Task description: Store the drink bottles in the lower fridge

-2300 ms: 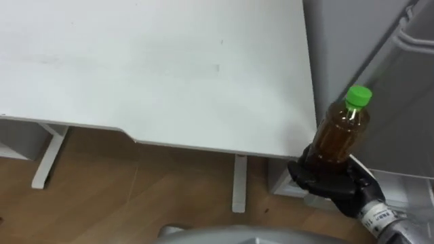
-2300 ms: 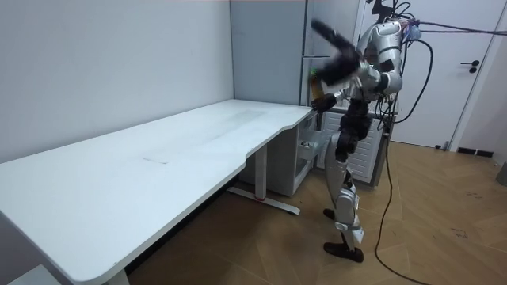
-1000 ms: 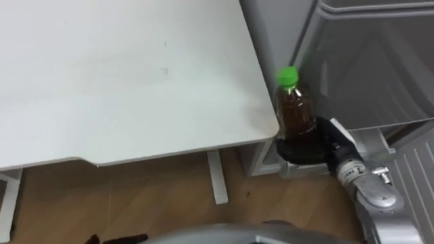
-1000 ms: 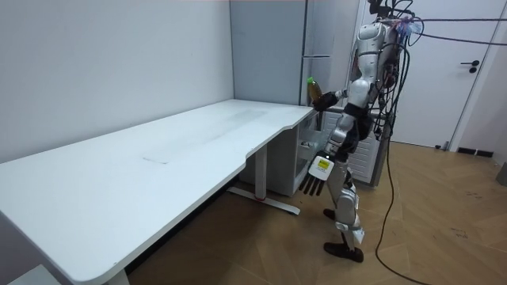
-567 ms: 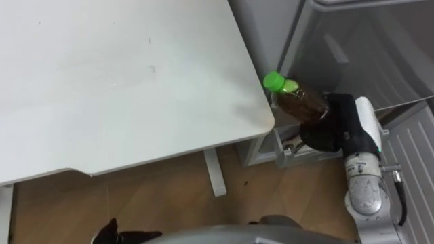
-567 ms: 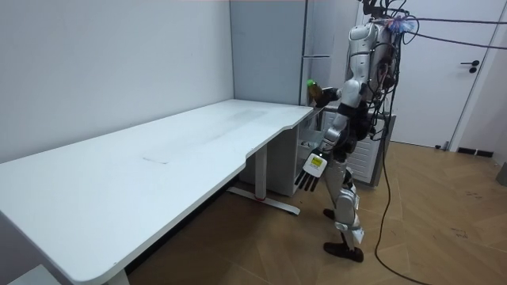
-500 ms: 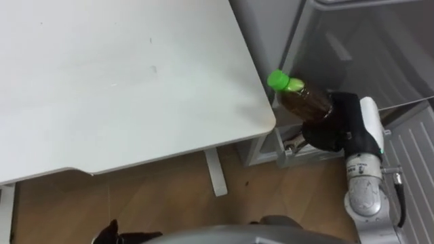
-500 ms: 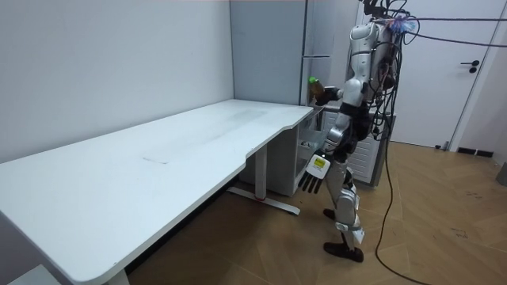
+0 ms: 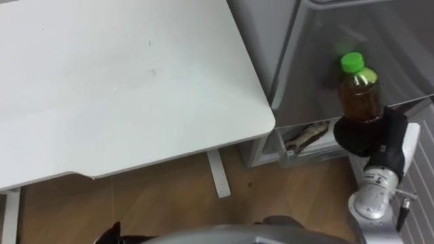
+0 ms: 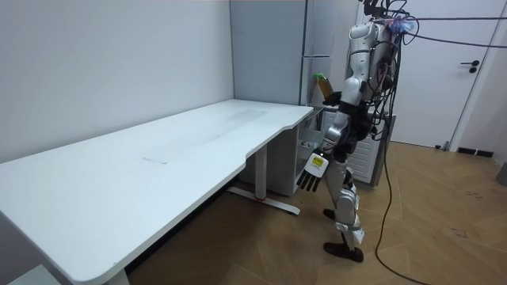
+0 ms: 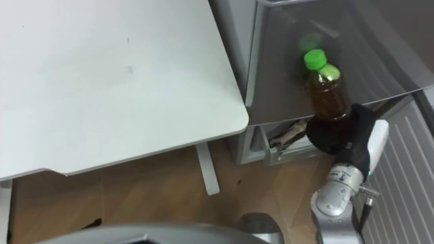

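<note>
- the right robot hand (image 9: pixel 369 135) has its dark fingers curled round the lower part of a bottle (image 9: pixel 358 95) and is clamped on it; its arm comes up from the lower right of the eye views.
- the bottle holds a brown drink and has a green cap (image 9: pixel 350 62); it stands nearly upright in the grip, cap uppermost, with its bottom hidden by the fingers.
- the bottle is carried in the air before the grey front of the fridge (image 9: pixel 319 41); whether it touches that front cannot be told.
- below the bottle and hand, the lower part of the fridge stands open, and a pale shelf edge shows there with a small brownish thing (image 9: pixel 306 135) lying on it, too unclear to name.
- a ribbed white panel (image 9: pixel 415 169) runs down just right of the hand.
- left of the fridge, the rounded corner of the white worktop (image 9: pixel 122 88) comes close to the fridge's side; the bottle is well clear of it.
- a white leg (image 9: pixel 218 173) of the worktop stands on the wooden floor (image 9: pixel 163 203).
- in the room view the robot stands upright on the wooden floor at the far end of the worktop, facing the fridge, with the bottle held up at chest height.
- the left robot hand (image 10: pixel 311 179) hangs by the thigh, fingers loose and pointing down, holding nothing.
</note>
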Available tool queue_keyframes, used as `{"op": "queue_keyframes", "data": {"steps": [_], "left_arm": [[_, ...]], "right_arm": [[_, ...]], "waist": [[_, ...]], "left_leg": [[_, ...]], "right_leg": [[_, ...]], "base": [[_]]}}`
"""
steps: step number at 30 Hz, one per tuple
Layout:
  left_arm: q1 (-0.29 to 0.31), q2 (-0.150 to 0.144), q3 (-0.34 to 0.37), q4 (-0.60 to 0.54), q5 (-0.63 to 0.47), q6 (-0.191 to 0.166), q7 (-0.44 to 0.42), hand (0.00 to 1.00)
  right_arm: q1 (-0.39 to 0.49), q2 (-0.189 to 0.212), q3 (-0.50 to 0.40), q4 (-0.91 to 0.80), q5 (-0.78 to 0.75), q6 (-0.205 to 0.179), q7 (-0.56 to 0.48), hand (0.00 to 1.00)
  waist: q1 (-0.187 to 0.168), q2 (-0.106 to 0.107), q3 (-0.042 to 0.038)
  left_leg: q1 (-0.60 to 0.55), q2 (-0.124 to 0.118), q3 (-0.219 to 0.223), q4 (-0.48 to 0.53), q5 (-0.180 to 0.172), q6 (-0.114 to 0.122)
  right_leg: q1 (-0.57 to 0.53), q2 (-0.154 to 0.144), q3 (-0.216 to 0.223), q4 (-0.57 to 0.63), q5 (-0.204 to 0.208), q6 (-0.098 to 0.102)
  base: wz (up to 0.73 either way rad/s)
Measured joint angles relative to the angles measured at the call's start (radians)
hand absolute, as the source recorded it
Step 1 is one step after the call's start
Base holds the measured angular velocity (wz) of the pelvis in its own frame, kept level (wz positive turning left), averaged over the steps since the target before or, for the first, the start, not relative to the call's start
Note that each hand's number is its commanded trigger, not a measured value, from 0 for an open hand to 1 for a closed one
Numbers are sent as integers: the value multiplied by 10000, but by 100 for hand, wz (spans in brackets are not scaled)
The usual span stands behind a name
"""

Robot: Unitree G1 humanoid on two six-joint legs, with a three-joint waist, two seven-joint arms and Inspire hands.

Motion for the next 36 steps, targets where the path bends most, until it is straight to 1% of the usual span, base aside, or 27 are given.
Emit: {"op": "queue_keyframes", "data": {"steps": [3, 4, 6, 10, 12, 14, 16, 17, 18, 19, 22, 24, 25, 27, 28, 29, 30, 31, 33, 34, 36], "left_arm": [[61, 0, -53, -171, -15, 4, 10, 0], [126, 0, -59, -207, -25, 4, 7, 0], [228, 0, -139, -388, -56, 3, -11, 0], [350, 0, -139, -625, -39, 0, -93, 0], [379, 0, -138, -626, -59, -5, -111, 0], [403, 9, -136, -632, -41, -17, -109, 0], [427, 53, -136, -661, -41, -23, -108, 0], [428, 86, -137, -704, -40, -23, -108, 0], [427, 86, -137, -726, -30, -27, -107, 0], [428, 86, -139, -729, -30, -28, -107, 0], [393, 96, -136, -699, 9, -38, -97, 0], [331, 134, -134, -698, 15, -34, -243, 0], [329, 160, -134, -701, 15, -26, -297, 0], [241, 230, -135, -711, 25, 58, -380, 0], [224, 239, -135, -706, 20, 101, -388, 0], [135, 250, -140, -708, 11, 200, -416, 0], [17, 311, -139, -677, 5, 241, -450, 0], [-52, 341, -140, -681, 8, 263, -467, 0], [-326, 401, -144, -655, 14, 313, -483, 0], [-386, 412, -143, -655, 15, 327, -483, 0], [-780, 425, -131, -550, 70, 450, -479, 0]], "right_arm": [[-259, -11, -50, 862, 1500, 1, -439, 100], [-258, -11, -38, 926, 1789, 16, -461, 100], [-260, -12, -21, 1261, 2700, 17, -566, 100], [-272, -12, -22, 1578, 3888, 22, -627, 100], [-302, -12, -24, 1591, 4698, 21, -657, 100], [-373, -15, -26, 1641, 5168, 21, -717, 100], [-610, -27, 10, 1800, 6191, 17, -675, 100], [-821, -37, 14, 2068, 6851, 17, -632, 100], [-967, -74, 17, 2246, 7300, 17, -590, 100], [-1048, -84, 26, 2328, 7419, 17, -567, 100], [-1617, -187, 34, 2749, 8692, 13, -189, 100], [-2297, -329, 17, 3329, 10328, 15, 247, 100], [-2470, -351, -8, 3505, 10719, 15, 351, 100], [-2889, -464, -77, 3748, 12286, 25, 633, 100], [-3061, -464, -127, 3894, 12577, 28, 711, 100], [-3477, -465, -215, 4259, 12928, 32, 827, 100], [-3948, -474, -309, 4729, 13252, 34, 959, 100], [-4161, -480, -383, 4923, 13439, 36, 984, 100], [-4837, -495, -650, 5379, 13805, 27, 1078, 100], [-4966, -501, -719, 5487, 13891, 27, 1162, 100], [-5490, -596, -1092, 5991, 14079, 34, 1449, 100]], "waist": [[1, 20, 0], [16, 37, 4], [4, 99, -21], [35, 153, -21], [30, 163, -11], [60, 156, -9], [124, 115, 18], [182, 56, 35], [285, 43, 29], [307, 43, 29], [366, 38, 32], [448, 33, 34], [445, 33, 32], [476, 38, 29], [479, 36, 30], [508, 77, 7], [508, 94, 48], [529, 100, 50], [599, 123, 92], [587, 127, 107], [733, 185, 218]], "left_leg": [[-27, 2, -10, -28, 0, 0], [-26, 2, -12, -40, 0, 0], [-4, -1, -25, -90, 0, -1], [4, -7, -19, -69, 2, -1], [-24, -16, -34, -45, 2, -1], [-92, -34, -37, 0, 2, -1], [-164, -37, -47, 38, 2, -1], [-209, -36, -57, 93, 2, -1], [-251, -37, -65, 91, 2, -1], [-287, -37, -68, 94, 2, -1], [-562, -55, -140, 226, 4, 1], [-827, -69, -146, 279, 6, 4], [-908, -66, -160, 319, 6, 4], [-1265, -67, -292, 508, 6, 4], [-1383, -67, -301, 554, 7, 4], [-1626, -62, -317, 612, 23, 25], [-1817, -75, -343, 687, 30, 33], [-1946, -79, -348, 765, 31, 35], [-2527, -126, -357, 1016, 33, 39], [-2667, -143, -376, 1092, 37, 46], [-3182, -241, -366, 1314, 69, 101]], "right_leg": [[-8, 3, -13, -30, -16, 19], [-9, 4, -16, -31, -20, 21], [-11, 4, -18, -32, -47, 27], [-10, -3, -19, -20, -81, 31], [-29, -20, -36, -7, -106, 32], [-101, -41, -26, 59, -140, 38], [-194, -53, -24, 134, -152, 25], [-225, -61, -31, 155, -157, 20], [-297, -64, -31, 179, -160, 15], [-337, -66, -32, 181, -160, 15], [-541, -117, -75, 208, -150, 6], [-809, -150, -93, 341, -140, -8], [-865, -158, -108, 348, -134, -14], [-1105, -210, -203, 376, -127, -26], [-1204, -226, -228, 401, -115, -41], [-1419, -255, -297, 479, -54, -75], [-1632, -297, -315, 598, -51, -82], [-1776, -318, -325, 686, -50, -84], [-2369, -414, -331, 1003, -49, -95], [-2522, -443, -339, 1075, -46, -100], [-3106, -584, -323, 1362, -26, -133]], "base": [[0], [0], [0], [0], [0], [0], [0], [0], [0], [5], [7], [4], [10], [14], [9], [5], [6], [5], [2], [3], [0]]}}
